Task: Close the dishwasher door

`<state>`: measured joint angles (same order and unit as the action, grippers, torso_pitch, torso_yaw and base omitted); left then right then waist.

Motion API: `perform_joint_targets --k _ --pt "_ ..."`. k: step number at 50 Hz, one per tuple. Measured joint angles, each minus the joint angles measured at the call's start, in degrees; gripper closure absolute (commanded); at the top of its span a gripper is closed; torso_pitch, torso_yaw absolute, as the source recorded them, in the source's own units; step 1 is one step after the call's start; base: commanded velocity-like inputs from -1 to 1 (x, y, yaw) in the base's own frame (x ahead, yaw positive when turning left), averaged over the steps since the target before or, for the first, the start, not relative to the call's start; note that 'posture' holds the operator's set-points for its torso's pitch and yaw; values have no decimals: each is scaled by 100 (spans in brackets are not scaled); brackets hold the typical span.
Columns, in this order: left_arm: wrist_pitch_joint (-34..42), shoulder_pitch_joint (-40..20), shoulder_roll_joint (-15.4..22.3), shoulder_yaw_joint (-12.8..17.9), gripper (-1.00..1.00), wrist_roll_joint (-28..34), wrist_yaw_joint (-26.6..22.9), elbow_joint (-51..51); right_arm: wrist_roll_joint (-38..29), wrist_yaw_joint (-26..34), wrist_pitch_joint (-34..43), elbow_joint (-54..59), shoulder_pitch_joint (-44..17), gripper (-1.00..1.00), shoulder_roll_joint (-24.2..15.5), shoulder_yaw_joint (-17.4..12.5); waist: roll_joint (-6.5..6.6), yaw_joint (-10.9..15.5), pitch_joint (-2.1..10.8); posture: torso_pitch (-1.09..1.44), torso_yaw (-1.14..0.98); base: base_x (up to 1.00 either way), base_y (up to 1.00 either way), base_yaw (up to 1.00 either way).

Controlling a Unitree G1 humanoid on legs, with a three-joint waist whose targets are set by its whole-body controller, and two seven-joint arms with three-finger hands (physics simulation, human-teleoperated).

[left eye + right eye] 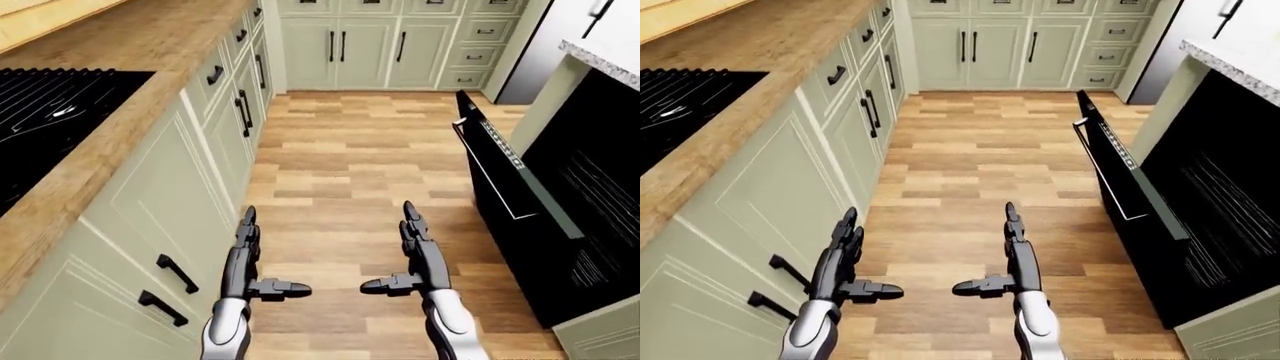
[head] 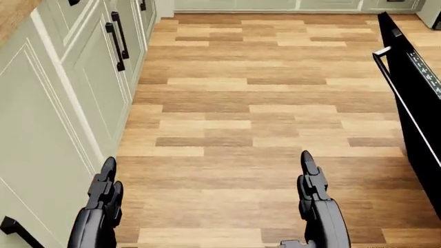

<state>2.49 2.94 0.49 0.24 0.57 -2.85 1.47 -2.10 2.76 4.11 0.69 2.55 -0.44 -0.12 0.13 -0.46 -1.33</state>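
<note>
The black dishwasher door (image 1: 505, 187) stands part open on the right of the left-eye view, tilted out over the wooden floor, with a thin handle bar (image 1: 468, 150) along its upper edge. The dark dishwasher cavity (image 1: 590, 180) lies behind it. My left hand (image 1: 250, 259) and right hand (image 1: 412, 255) are both held out low in the middle, fingers straight and open, thumbs pointing inward, holding nothing. The right hand is left of the door and apart from it.
Sage green cabinets (image 1: 170, 210) with black handles run along the left under a wooden counter (image 1: 110, 112) with a black cooktop (image 1: 40, 112). More cabinets (image 1: 370, 49) close the far end. A pale fridge (image 1: 560, 30) stands top right.
</note>
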Motion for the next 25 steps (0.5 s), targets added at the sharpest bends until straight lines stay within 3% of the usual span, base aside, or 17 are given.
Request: perform_joint_targets --k 5,7,11,13,17,25 --pt "-29 -17 20 61 -100 -9 10 -9 12 40 11 23 4 -100 25 66 216 101 33 0 0 0 -29 0" --pt "-53 -41 17 49 -100 -12 6 -59 17 42 12 -24 5 -100 17 47 187 117 47 0 0 0 -31 0" --pt "-105 -43 16 41 -100 -6 6 -77 34 57 -13 -79 -19 -100 18 47 -112 163 -13 0 0 0 -31 0" --pt "-97 -40 17 38 -100 1 10 -54 39 67 -19 -86 -23 -100 21 58 -380 141 24 0 0 0 -31 0" --pt "-38 -55 -60 -131 -100 5 -38 142 23 26 -22 122 -22 -100 -48 -93 -294 16 -17 0 0 0 -30 0" --pt "-81 -64 -16 3 -100 -1 -19 -43 26 56 7 9 -9 -100 -20 7 169 125 -108 0 0 0 -29 0"
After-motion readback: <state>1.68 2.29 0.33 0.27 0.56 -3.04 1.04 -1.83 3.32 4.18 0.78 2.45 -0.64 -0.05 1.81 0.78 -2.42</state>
